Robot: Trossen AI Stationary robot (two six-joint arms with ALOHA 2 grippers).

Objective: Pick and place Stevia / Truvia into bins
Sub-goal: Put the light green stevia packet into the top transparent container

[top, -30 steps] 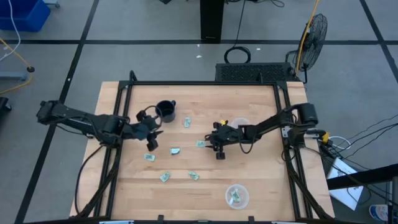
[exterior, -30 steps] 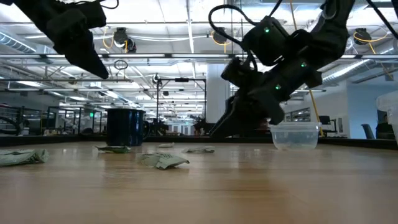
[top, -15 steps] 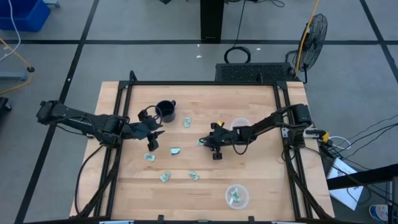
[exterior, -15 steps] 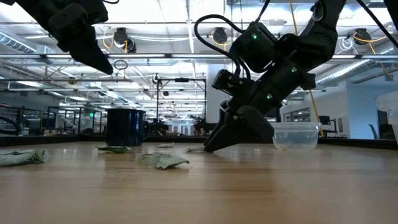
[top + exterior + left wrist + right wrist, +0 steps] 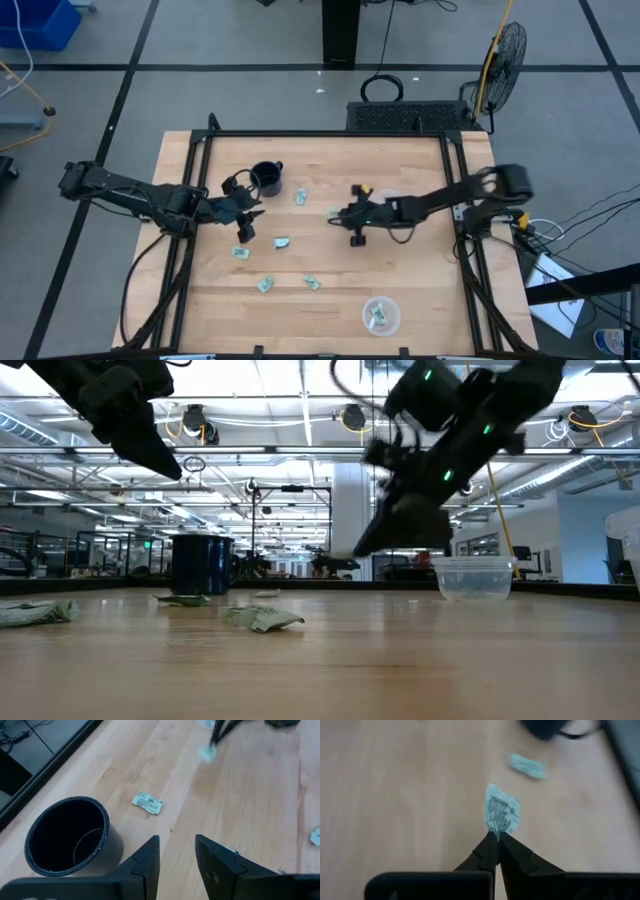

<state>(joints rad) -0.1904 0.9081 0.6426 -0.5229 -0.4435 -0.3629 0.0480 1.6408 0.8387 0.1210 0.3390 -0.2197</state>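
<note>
Right gripper [image 5: 497, 836] now lifted off the surface [image 5: 420, 290] near the middle, jaws pinched on one sachet [image 5: 501, 812], up from the low dip of half a second ago. Left gripper [image 5: 176, 851] unmoved beside the black mug [image 5: 266, 179], jaws slightly parted and empty. Other sachets [image 5: 264, 284] scattered on the wood; clear cup [image 5: 476, 578] standing apart.

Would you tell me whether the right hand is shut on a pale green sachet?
Yes, shut: the right hand pinches the pale green paper sachet by its edge, lifted above the table.
</note>
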